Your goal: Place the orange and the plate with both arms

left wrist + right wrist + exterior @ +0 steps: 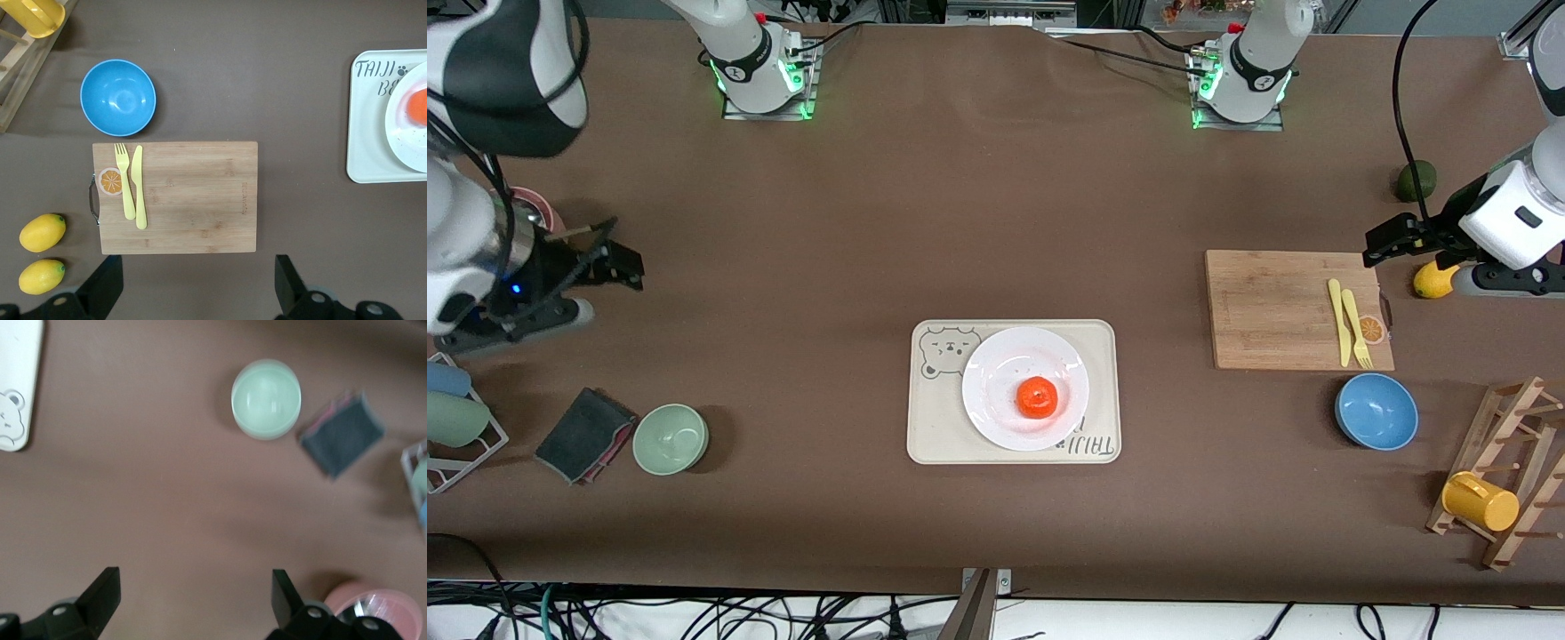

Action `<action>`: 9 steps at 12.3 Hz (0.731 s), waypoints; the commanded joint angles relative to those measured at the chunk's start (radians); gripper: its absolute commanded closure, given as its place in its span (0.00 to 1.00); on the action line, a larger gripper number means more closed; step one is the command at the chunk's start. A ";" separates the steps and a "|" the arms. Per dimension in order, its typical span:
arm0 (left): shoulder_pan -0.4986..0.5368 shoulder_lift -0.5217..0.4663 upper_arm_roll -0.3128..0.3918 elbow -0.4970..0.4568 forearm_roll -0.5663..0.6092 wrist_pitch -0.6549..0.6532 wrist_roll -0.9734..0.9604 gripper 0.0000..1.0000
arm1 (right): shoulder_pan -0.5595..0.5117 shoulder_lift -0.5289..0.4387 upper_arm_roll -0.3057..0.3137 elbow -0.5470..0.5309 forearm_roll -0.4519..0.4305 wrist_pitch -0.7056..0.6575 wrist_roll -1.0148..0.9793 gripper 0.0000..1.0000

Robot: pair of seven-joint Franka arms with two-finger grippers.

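Observation:
The orange sits on the white plate, which rests on a cream bear-print tray at the table's middle. In the left wrist view the plate and orange show at the edge. My left gripper is open and empty over bare table beside the cutting board, toward the left arm's end; it also shows in its wrist view. My right gripper is open and empty over bare table toward the right arm's end; it also shows in its wrist view. Both are far from the plate.
A wooden cutting board holds a yellow knife and fork. Near it are a blue bowl, a lemon, a green fruit and a wooden rack with a yellow cup. A green bowl, a dark cloth and a wire rack lie toward the right arm's end.

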 commanded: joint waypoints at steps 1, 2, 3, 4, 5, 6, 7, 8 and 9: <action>0.000 -0.005 0.000 0.002 -0.011 0.000 0.010 0.00 | -0.087 -0.223 0.016 -0.332 0.076 0.117 0.073 0.00; 0.000 -0.005 0.000 0.002 -0.011 0.000 0.010 0.00 | -0.118 -0.236 0.011 -0.350 0.078 0.143 0.067 0.00; 0.000 -0.005 0.000 0.002 -0.011 0.000 0.010 0.00 | -0.144 -0.248 0.011 -0.344 0.067 0.151 0.062 0.00; 0.000 -0.005 0.000 0.002 -0.011 0.000 0.010 0.00 | -0.162 -0.271 0.011 -0.341 0.068 0.179 0.062 0.00; 0.000 -0.005 0.000 0.002 -0.011 0.000 0.010 0.00 | -0.162 -0.274 0.014 -0.318 0.071 0.196 0.064 0.00; 0.000 -0.005 0.000 0.002 -0.011 0.000 0.010 0.00 | -0.159 -0.274 0.016 -0.293 0.076 0.135 0.061 0.00; 0.000 -0.005 0.000 0.002 -0.011 0.000 0.010 0.00 | -0.155 -0.274 0.016 -0.276 0.076 0.057 0.071 0.00; 0.000 -0.005 0.000 0.002 -0.011 0.000 0.010 0.00 | -0.150 -0.273 0.016 -0.265 0.075 0.049 0.065 0.00; 0.000 -0.005 0.000 0.002 -0.009 0.000 0.010 0.00 | -0.137 -0.271 0.016 -0.261 0.067 0.050 0.070 0.00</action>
